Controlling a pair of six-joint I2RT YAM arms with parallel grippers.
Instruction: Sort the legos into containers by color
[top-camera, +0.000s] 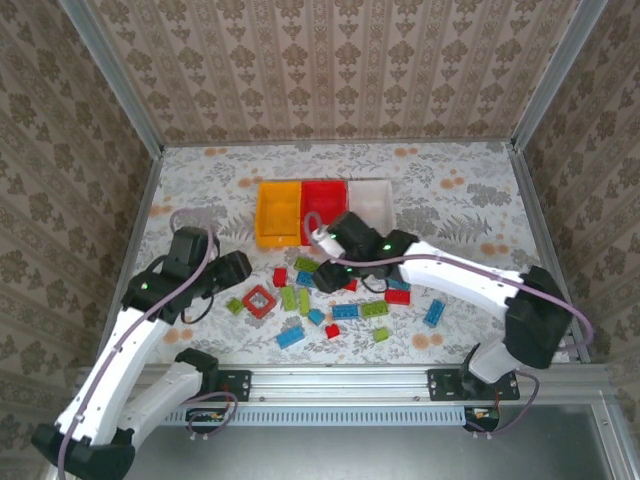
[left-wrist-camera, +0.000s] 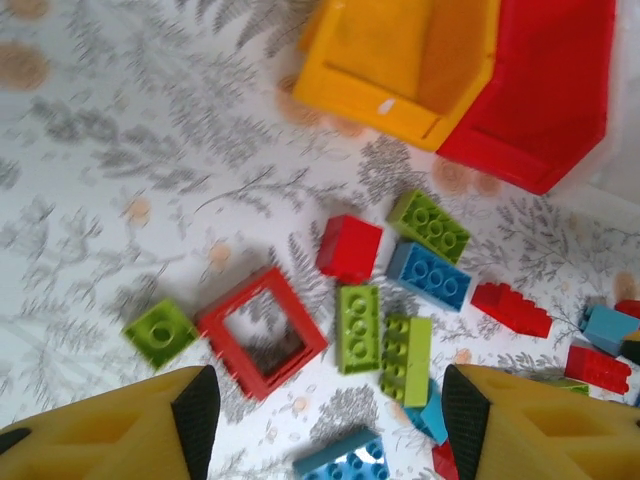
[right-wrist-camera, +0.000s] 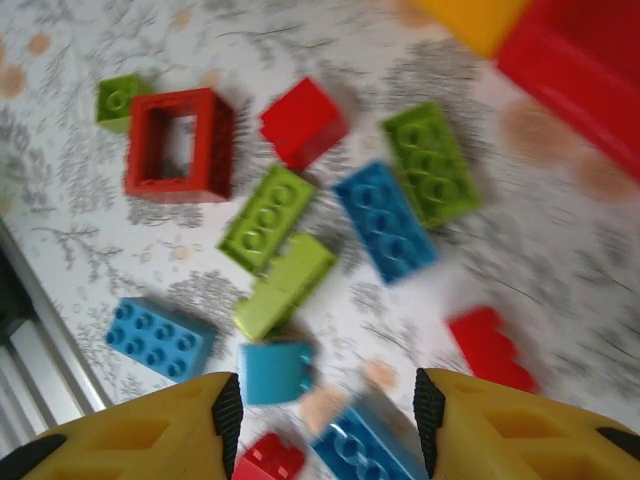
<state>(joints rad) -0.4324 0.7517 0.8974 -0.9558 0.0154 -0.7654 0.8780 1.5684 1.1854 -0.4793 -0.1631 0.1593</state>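
Observation:
Red, blue and lime green legos lie scattered on the table in front of three containers: a yellow-orange bin (top-camera: 279, 213), a red bin (top-camera: 323, 208) and a white bin (top-camera: 371, 202). My left gripper (left-wrist-camera: 325, 420) hovers open over the left of the pile, with nothing between its fingers. Below it lie the red square frame (left-wrist-camera: 262, 330) and two lime green bricks (left-wrist-camera: 358, 328). My right gripper (right-wrist-camera: 325, 420) stands open above the middle of the pile. A small blue brick (right-wrist-camera: 275, 370) and a longer blue brick (right-wrist-camera: 370, 445) lie beneath it.
The right arm (top-camera: 450, 275) reaches across the pile from the right and hides the red bin's near edge. A metal rail (top-camera: 340, 380) runs along the table's near edge. Patterned walls (top-camera: 330, 70) close in the back and sides.

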